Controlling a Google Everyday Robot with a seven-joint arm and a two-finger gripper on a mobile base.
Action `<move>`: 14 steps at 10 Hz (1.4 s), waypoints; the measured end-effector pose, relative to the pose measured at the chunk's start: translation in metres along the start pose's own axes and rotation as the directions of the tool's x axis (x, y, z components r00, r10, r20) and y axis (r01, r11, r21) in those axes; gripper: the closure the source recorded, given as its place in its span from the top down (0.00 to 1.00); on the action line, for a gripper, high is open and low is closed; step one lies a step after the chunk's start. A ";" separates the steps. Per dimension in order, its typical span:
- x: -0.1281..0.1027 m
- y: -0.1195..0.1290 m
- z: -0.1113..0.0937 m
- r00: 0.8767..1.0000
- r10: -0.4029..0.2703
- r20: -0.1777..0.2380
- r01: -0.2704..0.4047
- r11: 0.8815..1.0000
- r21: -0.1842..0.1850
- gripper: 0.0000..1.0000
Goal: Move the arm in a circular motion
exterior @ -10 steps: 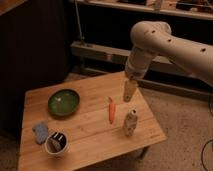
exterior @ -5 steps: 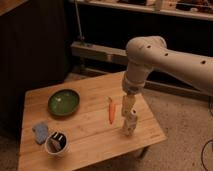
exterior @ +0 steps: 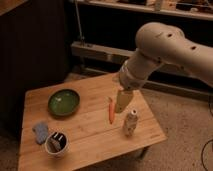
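The arm (exterior: 165,50) slants from upper right down-left, its gripper (exterior: 123,101) pointing down above the counter (exterior: 90,132); whether it is open or closed, I cannot tell. A carrot (exterior: 111,111) lies just left of it.

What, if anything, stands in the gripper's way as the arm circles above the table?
The gripper hangs high beside the carrot, with an upright small white bottle just nearer the camera; a low circle would probably hit the bottle.
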 end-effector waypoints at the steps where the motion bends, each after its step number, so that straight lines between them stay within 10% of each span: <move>1: -0.033 -0.003 -0.010 0.996 -0.067 0.056 0.066 0.998 0.021 0.80; 3: -0.076 -0.009 -0.010 0.980 -0.163 0.112 0.160 0.987 0.034 0.80; 9: -0.073 -0.010 -0.010 0.982 -0.164 0.097 0.161 0.986 0.035 0.80; 14: -0.132 -0.023 0.053 0.952 -0.307 0.008 0.307 0.951 -0.022 0.80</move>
